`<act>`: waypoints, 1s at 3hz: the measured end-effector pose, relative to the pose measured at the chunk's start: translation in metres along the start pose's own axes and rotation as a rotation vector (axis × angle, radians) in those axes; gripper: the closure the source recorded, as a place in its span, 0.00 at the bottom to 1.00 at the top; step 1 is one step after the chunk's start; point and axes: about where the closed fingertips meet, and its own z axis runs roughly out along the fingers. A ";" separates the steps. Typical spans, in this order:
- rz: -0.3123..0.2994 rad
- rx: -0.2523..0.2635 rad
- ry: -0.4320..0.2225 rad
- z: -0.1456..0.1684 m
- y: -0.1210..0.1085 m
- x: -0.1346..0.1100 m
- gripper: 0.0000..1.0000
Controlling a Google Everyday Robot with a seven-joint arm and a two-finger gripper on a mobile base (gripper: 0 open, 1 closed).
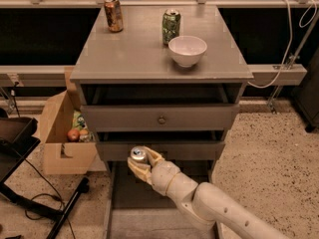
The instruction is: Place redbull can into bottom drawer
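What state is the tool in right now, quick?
The tool: closed, holding the redbull can upright above the rear of the open bottom drawer.

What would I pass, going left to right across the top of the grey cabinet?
Copper-orange can → green can → white bowl. Lower down, over the pulled-out bottom drawer, the gripper grips the slim silver redbull can.
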 end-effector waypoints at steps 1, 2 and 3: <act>0.062 0.017 0.035 0.010 -0.001 0.040 1.00; 0.123 -0.002 0.079 0.022 -0.002 0.118 1.00; 0.156 -0.070 0.100 0.039 -0.002 0.198 1.00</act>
